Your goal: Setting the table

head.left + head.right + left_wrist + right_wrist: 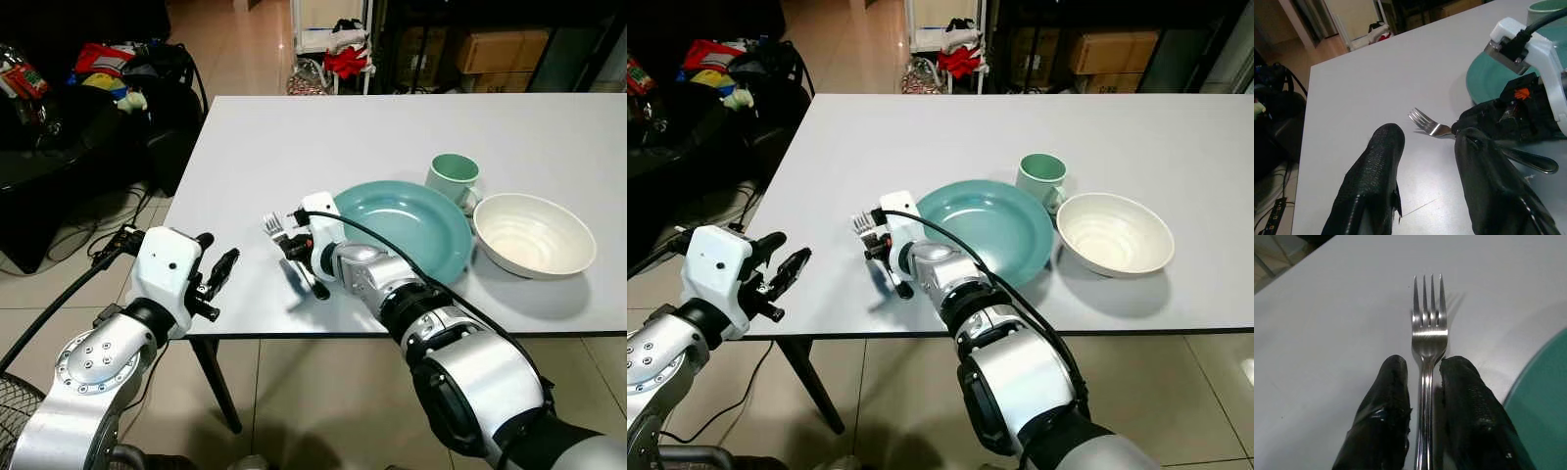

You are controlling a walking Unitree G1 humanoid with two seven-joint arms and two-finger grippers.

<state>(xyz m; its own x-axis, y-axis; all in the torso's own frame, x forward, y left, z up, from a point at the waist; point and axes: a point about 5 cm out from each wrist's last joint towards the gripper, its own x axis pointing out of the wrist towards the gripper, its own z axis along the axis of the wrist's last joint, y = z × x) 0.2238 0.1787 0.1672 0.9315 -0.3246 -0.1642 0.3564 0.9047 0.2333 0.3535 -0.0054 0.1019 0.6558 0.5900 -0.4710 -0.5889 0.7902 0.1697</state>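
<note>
**Desk:** While your right hand [294,245] sits low over the bench [392,137], what exactly is between its fingers?

**Operator:** I have its two black fingers [1383,406] open around the handle of a silver fork [1428,328]. My right wrist camera shows the handle running between the pads, tines pointing away from me over the white surface. The fork is just to the left of the teal plate [411,220], near the bench's front edge; I cannot tell whether it touches the surface.

**Desk:** And the rest of the setting?

**Operator:** A green mug [453,178] stands just behind the plate's right rim. A white bowl [534,235] sits beside the plate on the right, and I cannot tell whether the two touch.

**Desk:** Where is your other arm?

**Operator:** My left hand [217,279] hangs over the bench's front left corner, fingers [1376,171] apart and holding nothing. Its wrist camera looks across the bench at the fork's tines and my right hand open around the handle behind them.

**Desk:** Anything in the background?

**Operator:** Bags and clutter [108,73] are piled on dark furniture to the left, and cardboard boxes [500,49] sit on shelving beyond the far edge.
</note>
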